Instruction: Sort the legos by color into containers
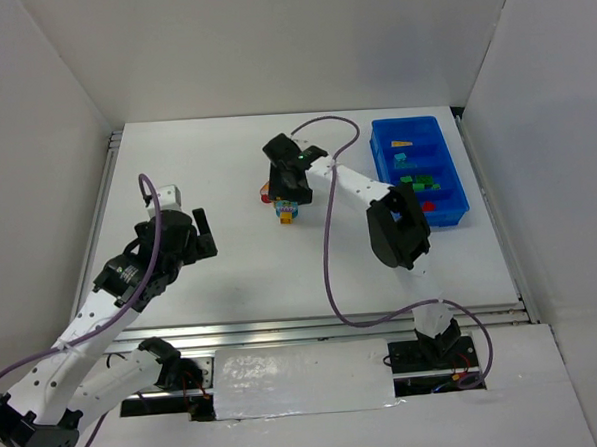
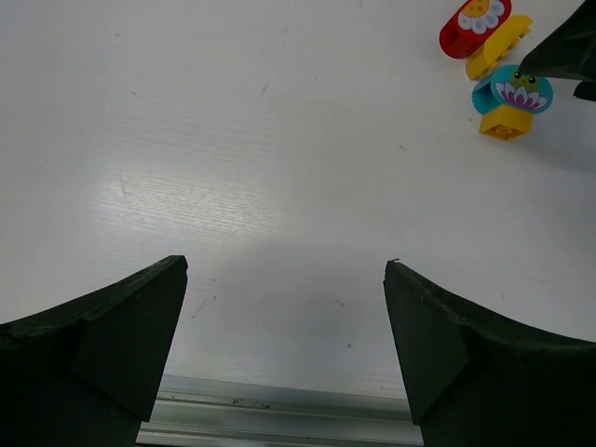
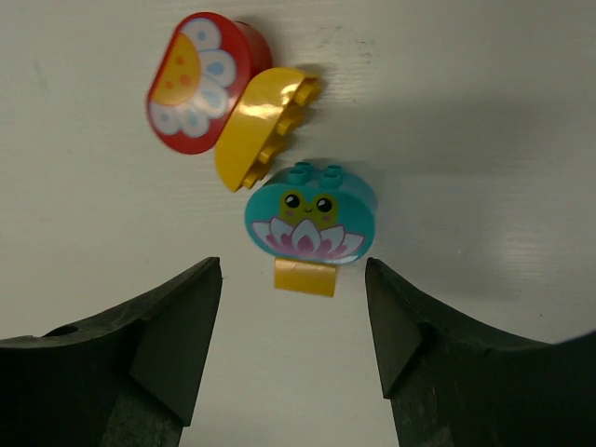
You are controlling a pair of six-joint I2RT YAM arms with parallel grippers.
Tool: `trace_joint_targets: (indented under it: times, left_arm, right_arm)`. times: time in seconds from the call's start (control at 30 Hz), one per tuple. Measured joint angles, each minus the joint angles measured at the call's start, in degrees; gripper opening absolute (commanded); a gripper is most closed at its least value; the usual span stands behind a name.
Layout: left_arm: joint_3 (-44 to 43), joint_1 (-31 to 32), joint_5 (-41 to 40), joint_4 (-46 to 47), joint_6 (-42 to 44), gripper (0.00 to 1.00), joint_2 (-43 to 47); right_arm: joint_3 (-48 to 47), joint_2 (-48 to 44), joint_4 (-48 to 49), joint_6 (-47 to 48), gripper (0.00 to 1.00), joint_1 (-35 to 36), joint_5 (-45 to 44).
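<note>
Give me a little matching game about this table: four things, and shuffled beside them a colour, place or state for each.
Things:
1. flower brick
2. frog brick
3. bin
4. left tool

Descriptions:
A. teal
B. open, holding nothing
C. far right of the table
D. red

Pairs: 1-D, 2-A, 3-C, 4-B.

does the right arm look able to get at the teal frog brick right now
Probably yes: the right hand hovers open just short of the teal frog brick; only a small yellow brick lies between.
</note>
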State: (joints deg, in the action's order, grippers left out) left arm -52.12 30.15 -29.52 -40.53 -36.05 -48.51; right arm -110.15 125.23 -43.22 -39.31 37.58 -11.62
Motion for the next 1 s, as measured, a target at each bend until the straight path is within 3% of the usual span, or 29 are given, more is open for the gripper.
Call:
trace_joint_targets:
  times: [0.2, 1.0]
  left_arm:
    - [0.0, 0.0, 1.0, 0.5, 0.2, 1.0, 0.0]
    - [0.0, 0.0, 1.6, 1.2, 1.4, 1.0, -0.8]
  right_arm:
    - [-0.1, 4.0, -1.4, -0.5, 0.7, -0.3, -1.4]
    - [6.6, 2.5, 1.8, -1.4, 0.65, 1.5, -0.8]
